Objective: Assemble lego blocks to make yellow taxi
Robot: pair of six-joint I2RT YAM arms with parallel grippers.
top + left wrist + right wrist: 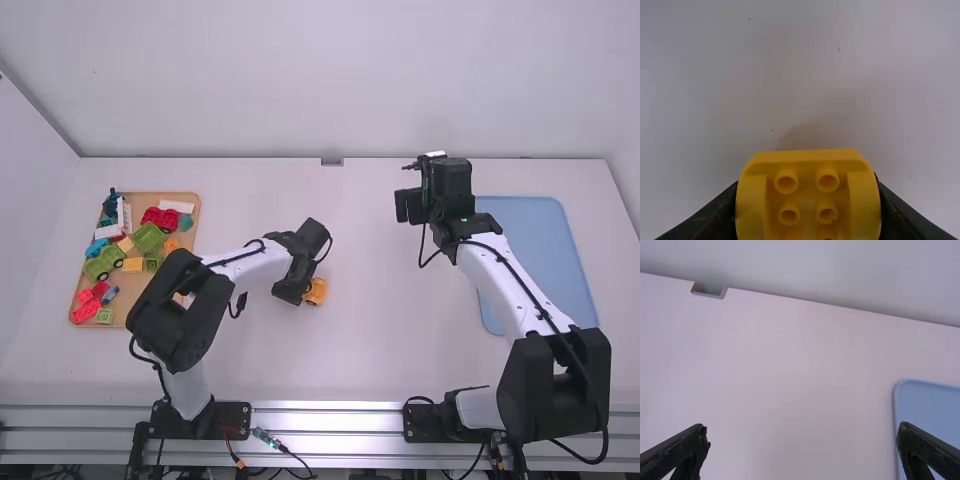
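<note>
Left wrist view: left pincer [308, 288] tight on yellow block [807, 200], studded top toward camera, long axis perhaps along fingers.

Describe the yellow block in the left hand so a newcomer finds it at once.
From the wooden tray, go right in the high view to the left hand. Between its fingers is the yellow block, round studs showing. Unlike the tray's yellow pieces, it is held, off the tray.

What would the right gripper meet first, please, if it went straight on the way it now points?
Most likely the white table: a bare stretch of it shows between the spread fingers of the right gripper, beside the blue tray. The depth to it is unclear.
</note>
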